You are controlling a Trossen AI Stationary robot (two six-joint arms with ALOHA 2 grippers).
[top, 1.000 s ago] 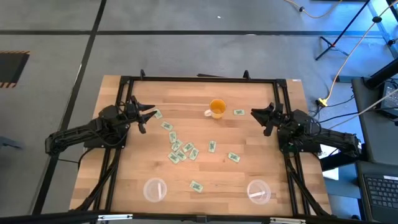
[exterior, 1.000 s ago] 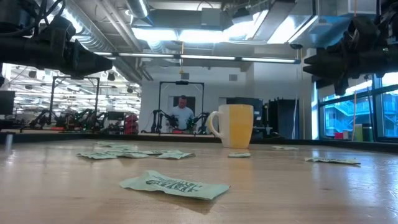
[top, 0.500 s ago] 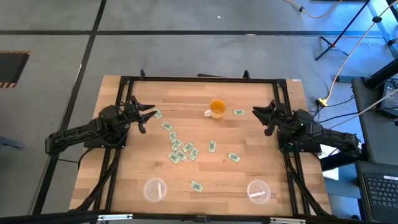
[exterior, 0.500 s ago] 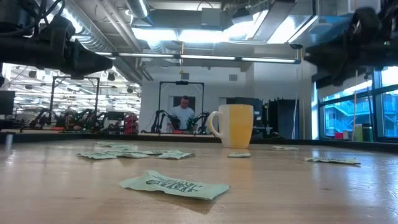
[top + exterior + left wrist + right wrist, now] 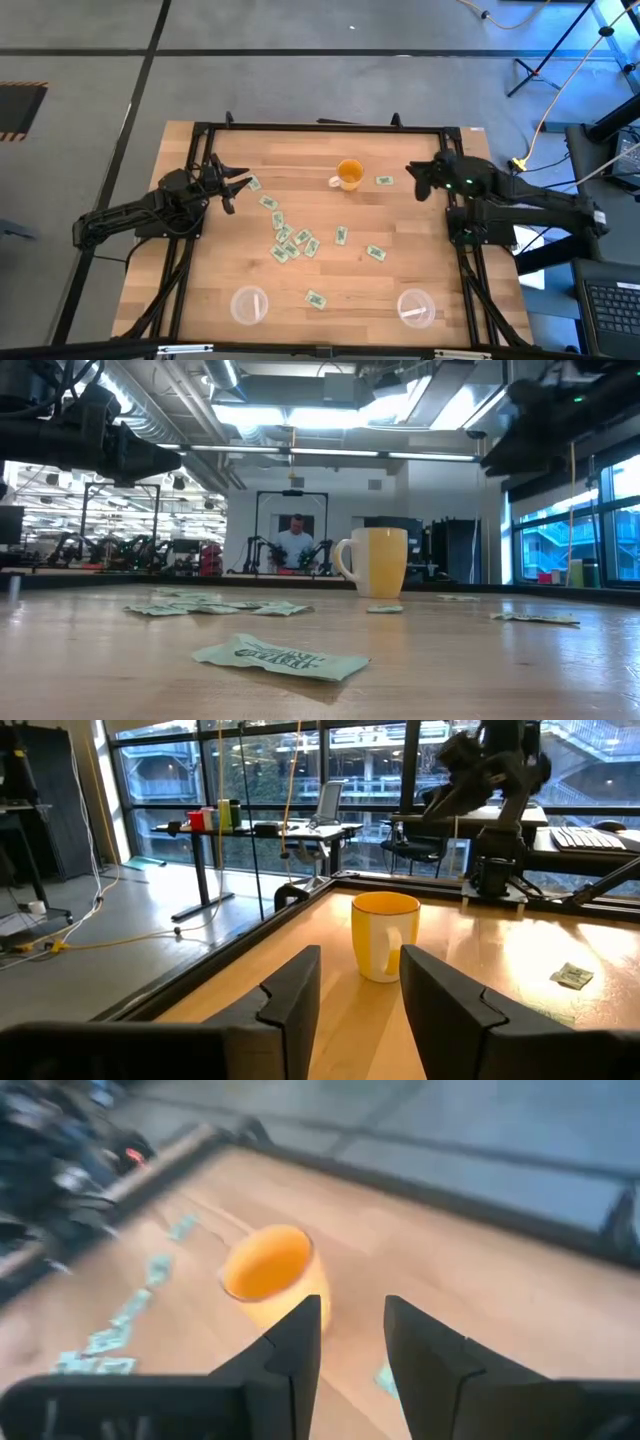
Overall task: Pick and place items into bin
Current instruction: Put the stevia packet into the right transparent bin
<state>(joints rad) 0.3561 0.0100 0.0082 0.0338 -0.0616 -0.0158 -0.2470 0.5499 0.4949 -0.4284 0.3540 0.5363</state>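
Several small green-and-white packets lie flat on the wooden table: a cluster point(image 5: 290, 243) left of centre, one point(image 5: 384, 180) right of the orange mug point(image 5: 349, 174), one point(image 5: 375, 253), and one point(image 5: 316, 298) near the front. My left gripper point(image 5: 235, 183) is open and empty at the far left, beside a packet point(image 5: 252, 184). My right gripper point(image 5: 415, 180) is open and empty, raised above the table right of the mug. The mug also shows in the right wrist view point(image 5: 272, 1275), beyond the gripper point(image 5: 352, 1305), and in the left wrist view point(image 5: 385, 935), beyond the gripper point(image 5: 360, 958).
Two clear round containers stand near the front edge, one at the left point(image 5: 248, 304) and one at the right point(image 5: 416, 308). A dark frame point(image 5: 320, 126) runs along the table's far and side edges. In the low view a person point(image 5: 294, 540) stands in the room behind.
My right gripper has risen and gone a little toward the far edge and the mug, tipping its fingers downward. My left gripper and the packets have kept still.
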